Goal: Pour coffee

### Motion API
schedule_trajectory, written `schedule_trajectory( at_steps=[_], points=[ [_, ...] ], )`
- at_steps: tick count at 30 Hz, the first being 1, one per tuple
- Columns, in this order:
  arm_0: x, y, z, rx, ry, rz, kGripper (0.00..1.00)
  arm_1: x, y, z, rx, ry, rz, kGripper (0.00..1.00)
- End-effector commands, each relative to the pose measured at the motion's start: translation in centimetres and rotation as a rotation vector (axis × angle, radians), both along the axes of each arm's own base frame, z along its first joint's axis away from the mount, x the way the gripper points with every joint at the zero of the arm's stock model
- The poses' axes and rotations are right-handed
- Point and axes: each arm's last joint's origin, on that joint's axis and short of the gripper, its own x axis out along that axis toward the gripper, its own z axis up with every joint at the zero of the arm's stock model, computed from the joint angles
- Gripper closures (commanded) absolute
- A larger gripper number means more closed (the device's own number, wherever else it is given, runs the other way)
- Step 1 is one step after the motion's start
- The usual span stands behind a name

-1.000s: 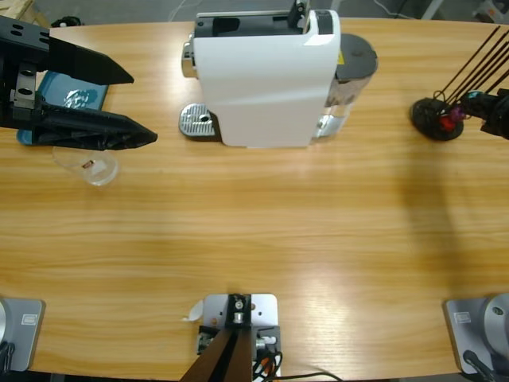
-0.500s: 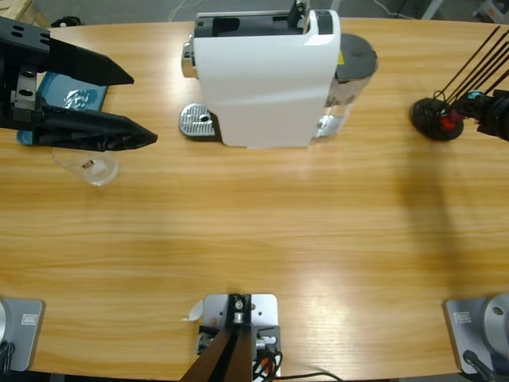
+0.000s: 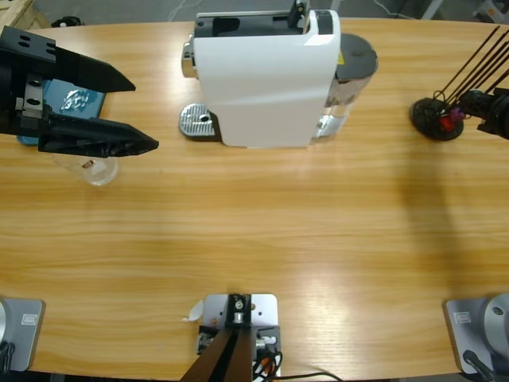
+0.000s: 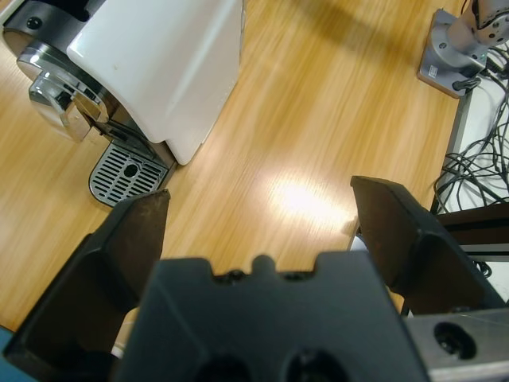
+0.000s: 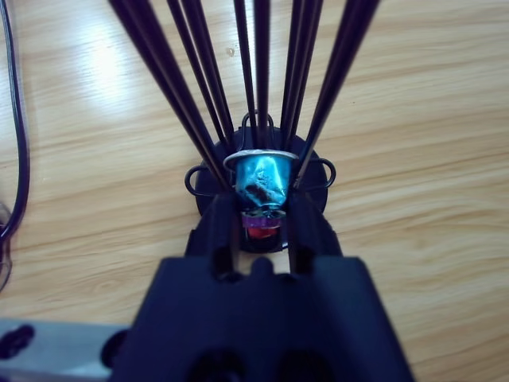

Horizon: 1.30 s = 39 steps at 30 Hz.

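Note:
The white coffee machine (image 3: 266, 79) stands at the back middle, its metal drip tray (image 3: 197, 121) on its left side. My left gripper (image 3: 145, 114) hovers open and empty at the table's left end, with a clear plastic cup (image 3: 95, 169) partly under its lower jaw. In the left wrist view the left gripper (image 4: 258, 195) looks towards the machine (image 4: 159, 64) and drip tray (image 4: 127, 171). At the far right, my right gripper (image 3: 479, 107) reaches into the black capsule holder (image 3: 433, 121). The right wrist view shows the right gripper (image 5: 262, 211) shut on a blue foil capsule (image 5: 262, 179), a purple one just beneath.
A blue tray (image 3: 56, 87) with a crumpled foil capsule (image 3: 77, 99) lies at the back left under the left gripper. Thin black rods (image 5: 199, 79) rise from the holder around the right gripper. Cables lie beyond the table edge, and a grey base plate (image 4: 453, 60) sits on the table at its edge.
My left gripper has shifted slightly toward the front of the table, uncovering more of the blue tray. The right gripper has barely moved at the holder.

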Motion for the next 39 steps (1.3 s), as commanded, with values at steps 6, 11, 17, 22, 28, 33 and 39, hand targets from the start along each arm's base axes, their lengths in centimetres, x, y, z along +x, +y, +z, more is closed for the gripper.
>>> schedule_trajectory(
  at_steps=[6, 11, 17, 22, 28, 33, 39],
  points=[
    [0.1, -0.3, -2.4, 0.061, 0.074, -0.007, 0.0, 0.7, -0.3, 0.6, -0.01, -0.038, -0.019, 0.993],
    [0.0, -0.3, -2.5, 0.063, 0.076, -0.007, 0.0, 0.6, -0.3, 1.1, -0.011, -0.05, -0.023, 0.994],
    [-0.1, -0.3, -2.8, 0.069, 0.082, -0.012, 0.0, 0.5, -0.4, 2.8, -0.02, -0.065, -0.035, 0.994],
    [-0.1, -0.3, -2.8, 0.069, 0.082, -0.012, 0.0, 0.3, -0.5, 4.8, -0.027, -0.094, -0.045, 0.993],
    [-0.1, -0.4, -2.9, 0.069, 0.082, -0.015, 0.0, -0.5, -0.7, 7.2, -0.038, -0.127, -0.057, 0.993],
    [-0.2, -0.5, -3.0, 0.072, 0.086, -0.02, 0.0, -1.8, -0.6, 8.9, -0.049, -0.136, -0.06, 0.994],
    [-0.4, -0.5, -3.1, 0.073, 0.084, -0.027, 0.0, -3.8, -0.3, 11.0, -0.043, -0.178, -0.034, 0.992]
  ],
)
